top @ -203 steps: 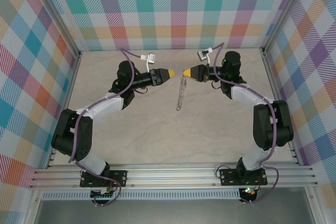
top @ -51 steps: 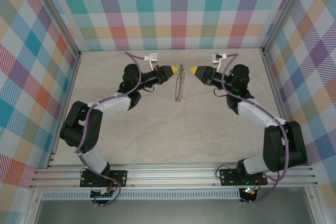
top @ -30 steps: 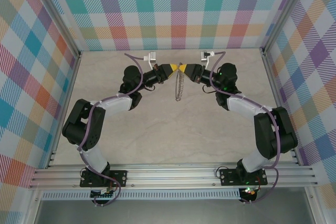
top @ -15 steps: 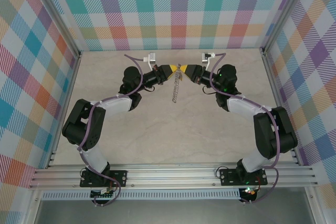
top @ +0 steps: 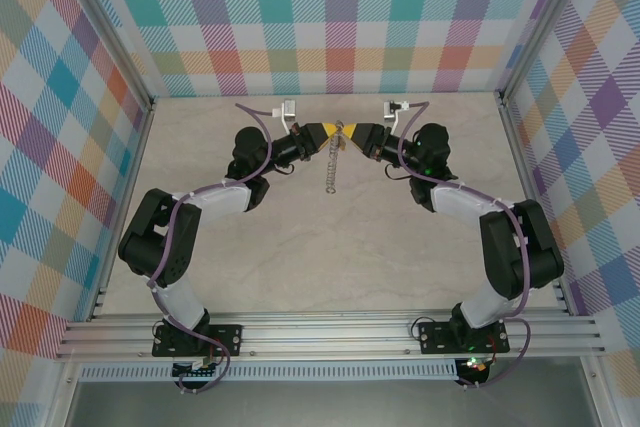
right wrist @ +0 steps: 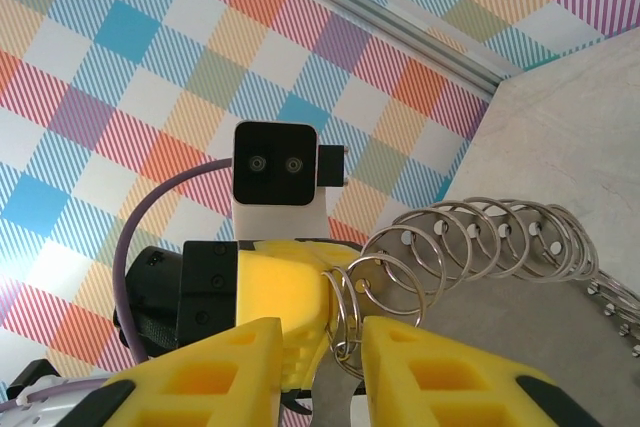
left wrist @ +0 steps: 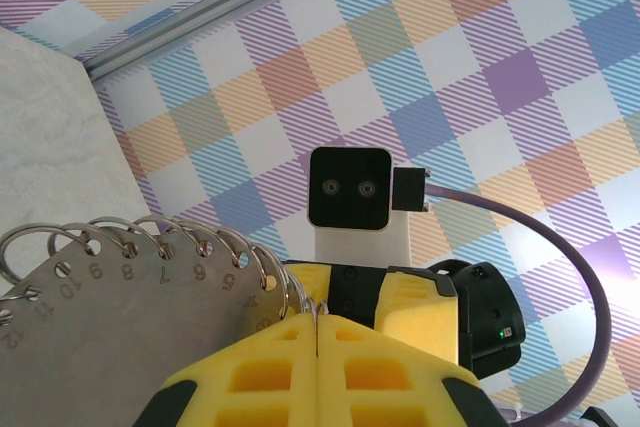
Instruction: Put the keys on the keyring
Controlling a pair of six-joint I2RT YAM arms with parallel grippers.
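Note:
The keyring [right wrist: 385, 282] is one of several silvery split rings threaded through holes along a numbered metal plate [left wrist: 130, 297]. From above the plate and rings hang as a thin silvery strand [top: 329, 162]. My left gripper [left wrist: 317, 322] is shut, pinching a ring at the plate's end. My right gripper [right wrist: 340, 347] faces it tip to tip, its yellow fingers [right wrist: 430, 372] apart with a ring and the plate's end between them. Seen from above, the left gripper [top: 333, 134] and right gripper [top: 352, 134] meet above the far middle of the table. The keys are out of view.
Checkered walls [top: 340, 27] close the table on three sides, with metal rails [top: 330, 337] along the near edge. Both arms reach toward the back wall. The pale tabletop [top: 330, 247] lies below the hanging strand.
Several seconds ago my right gripper held the strand; now my left holds it. The right gripper moved away, then came back in tip to tip. The strand has swung slightly left.

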